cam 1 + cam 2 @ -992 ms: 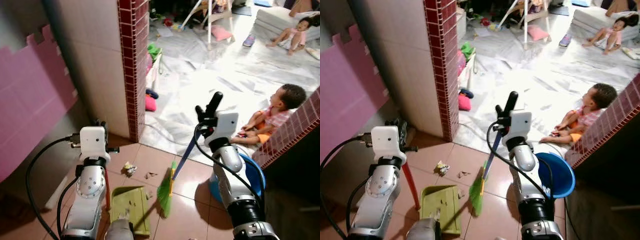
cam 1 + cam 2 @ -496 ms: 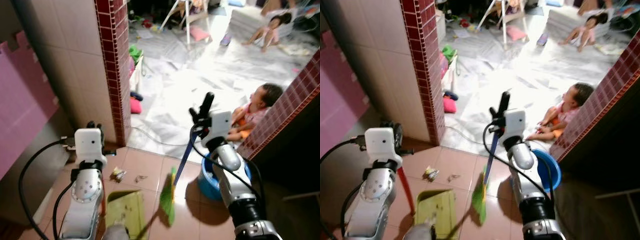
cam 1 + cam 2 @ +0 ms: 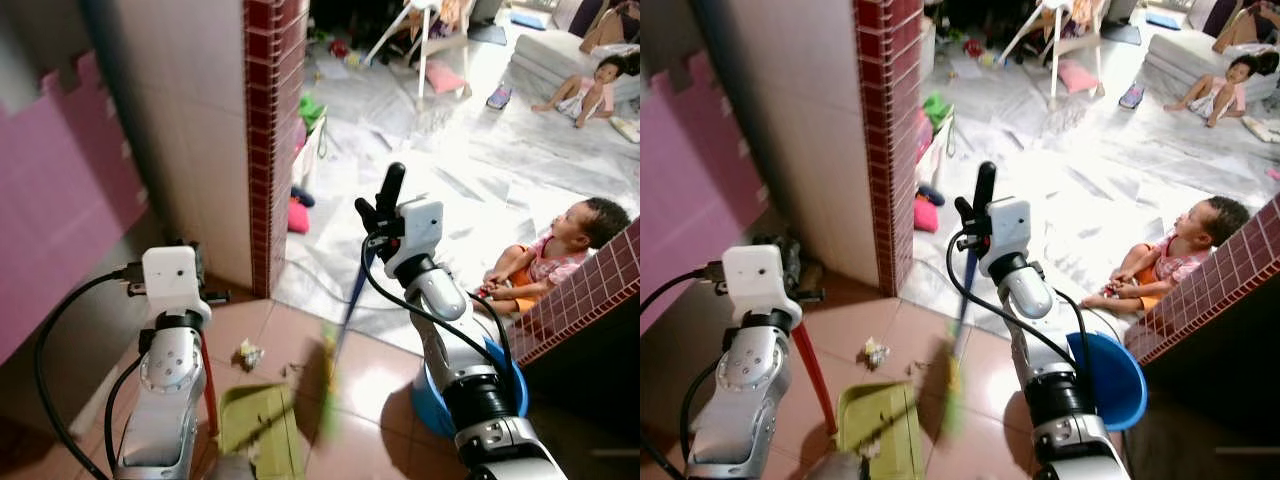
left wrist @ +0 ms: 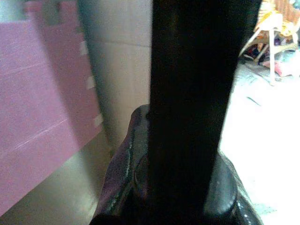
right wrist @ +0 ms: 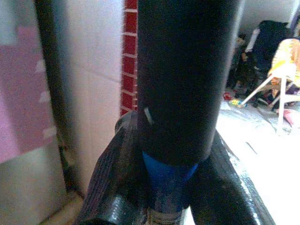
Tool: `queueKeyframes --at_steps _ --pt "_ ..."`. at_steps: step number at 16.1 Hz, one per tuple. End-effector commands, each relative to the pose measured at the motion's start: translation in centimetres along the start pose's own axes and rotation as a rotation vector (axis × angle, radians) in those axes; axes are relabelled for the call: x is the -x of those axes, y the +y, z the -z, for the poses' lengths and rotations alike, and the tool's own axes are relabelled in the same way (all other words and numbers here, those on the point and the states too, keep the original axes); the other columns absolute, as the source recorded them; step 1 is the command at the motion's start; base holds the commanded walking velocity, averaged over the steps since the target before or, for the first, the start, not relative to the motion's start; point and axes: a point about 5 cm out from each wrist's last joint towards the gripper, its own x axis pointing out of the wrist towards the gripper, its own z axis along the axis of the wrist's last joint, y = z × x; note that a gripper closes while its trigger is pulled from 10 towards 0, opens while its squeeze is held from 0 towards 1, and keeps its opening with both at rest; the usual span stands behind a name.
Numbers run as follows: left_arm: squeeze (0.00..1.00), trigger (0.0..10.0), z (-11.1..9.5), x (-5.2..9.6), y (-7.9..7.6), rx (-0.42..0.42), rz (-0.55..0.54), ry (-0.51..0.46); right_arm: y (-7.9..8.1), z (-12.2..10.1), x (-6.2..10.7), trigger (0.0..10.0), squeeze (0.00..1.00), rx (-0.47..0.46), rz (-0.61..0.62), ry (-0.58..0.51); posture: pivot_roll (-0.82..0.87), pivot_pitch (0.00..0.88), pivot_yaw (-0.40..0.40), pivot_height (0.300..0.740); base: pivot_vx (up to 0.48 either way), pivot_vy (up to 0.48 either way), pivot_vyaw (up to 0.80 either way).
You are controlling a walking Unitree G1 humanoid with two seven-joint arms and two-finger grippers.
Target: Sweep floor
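My right gripper (image 3: 380, 205) is shut on the black top grip of a blue-handled broom (image 3: 352, 296). The broom slants down to a green head (image 3: 324, 385), blurred, just right of the green dustpan (image 3: 265, 435) on the brown tiles. My left gripper (image 3: 196, 252) is shut on the top of the dustpan's red handle (image 3: 208, 385), holding it upright. A crumpled wrapper (image 3: 246, 353) and small scraps (image 3: 294, 369) lie on the tiles beyond the pan. In the right wrist view the black grip (image 5: 180, 70) sits between the fingers, blue shaft below it.
A red brick pillar (image 3: 272, 140) stands close ahead, pink foam mats (image 3: 55, 220) on the left wall. A blue bucket (image 3: 1118, 385) sits by my right arm. A small child (image 3: 560, 250) sits at the low brick wall, another (image 3: 590, 85) farther back among toys.
The camera has shifted. The broom head is now blurred in motion and sits a little closer to the dustpan; my right gripper has moved left with the handle. The left grip is unchanged.
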Motion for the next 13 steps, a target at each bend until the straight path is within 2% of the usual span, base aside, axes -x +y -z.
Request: queueKeyframes --at_steps 1,5,7,8,9,10,12,13 --pt "0.00 10.0 -0.6 0.1 -0.8 0.014 0.029 -0.017 -1.2 -0.4 0.5 10.0 0.00 0.039 0.024 -0.017 0.10 0.000 -0.088 0.740 0.000 0.360 0.00" --pt "0.00 10.0 -0.7 0.0 -1.0 0.013 0.025 -0.013 -0.9 -0.4 0.3 10.0 0.00 0.035 0.010 -0.020 0.10 0.000 -0.087 0.740 0.260 0.366 0.00" --pt "0.00 10.0 -0.8 -0.1 -0.9 0.014 0.016 -0.008 -0.8 -0.4 0.2 10.0 0.00 0.036 0.002 -0.021 0.10 0.000 -0.087 0.740 0.000 0.000 0.00" --pt "0.00 10.0 -0.9 -0.1 -0.7 -0.001 0.004 -0.010 -0.8 -0.4 0.3 10.0 0.00 0.038 0.000 -0.021 0.10 0.000 -0.086 0.740 0.000 0.000 0.00" --pt "0.00 10.0 -1.0 0.0 -0.1 -0.075 -0.032 -0.025 -0.8 -0.4 0.4 10.0 0.00 0.036 -0.004 -0.023 0.10 0.000 -0.086 0.740 0.000 0.000 0.00" --pt "0.00 10.0 -1.1 -0.1 0.7 -0.108 -0.078 -0.027 -0.8 -0.4 0.5 10.0 0.00 0.032 -0.005 -0.024 0.10 0.000 -0.085 0.740 0.000 0.000 0.00" --pt "0.00 10.0 -1.2 -0.2 1.6 -0.130 -0.114 -0.025 -0.9 -0.4 0.6 10.0 0.00 0.041 -0.005 -0.027 0.10 0.000 -0.084 0.740 0.000 0.000 0.00" --pt "0.00 10.0 -1.1 -0.2 1.8 -0.143 -0.096 -0.021 -0.9 -0.3 0.6 10.0 0.00 0.050 -0.005 -0.011 0.10 0.000 -0.082 0.740 0.000 0.000 0.00"
